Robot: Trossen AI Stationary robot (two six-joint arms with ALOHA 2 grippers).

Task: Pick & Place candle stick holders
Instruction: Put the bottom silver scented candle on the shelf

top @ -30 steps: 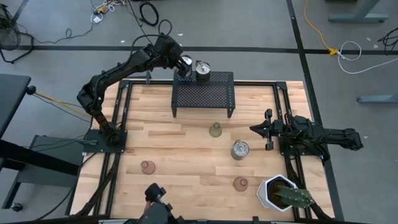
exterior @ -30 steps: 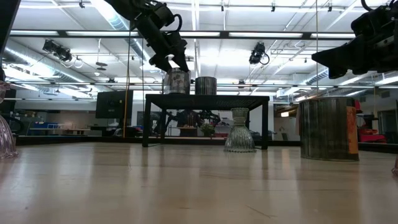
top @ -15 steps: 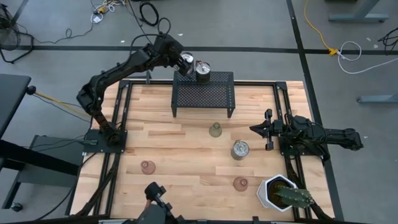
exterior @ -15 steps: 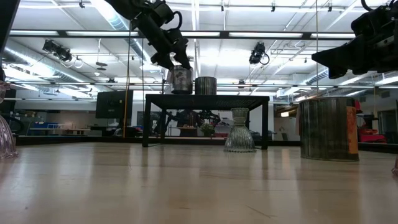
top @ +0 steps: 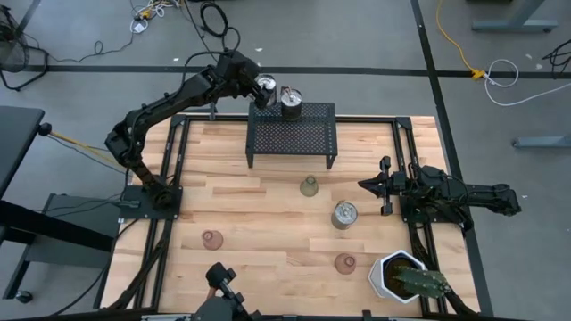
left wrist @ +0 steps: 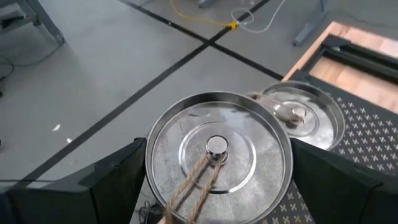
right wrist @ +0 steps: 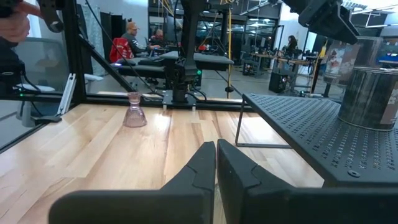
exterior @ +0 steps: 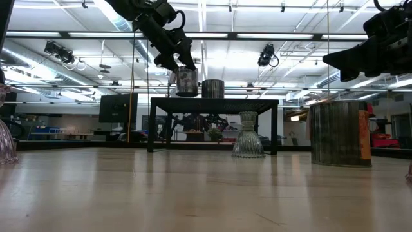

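Lifted since earlier, our left gripper [top: 265, 86] clasps a silvery holder [top: 266, 86] above the rack's [top: 292, 134] eleven o'clock corner; our right gripper [top: 364, 185], pressed together, waits at three o'clock.

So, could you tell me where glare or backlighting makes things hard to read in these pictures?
Low view: bright ceiling lights behind leave the black mesh rack and the left gripper as dark silhouettes. Left wrist view: the held metallic holder throws back soft reflections off its top. High view: evenly lit.
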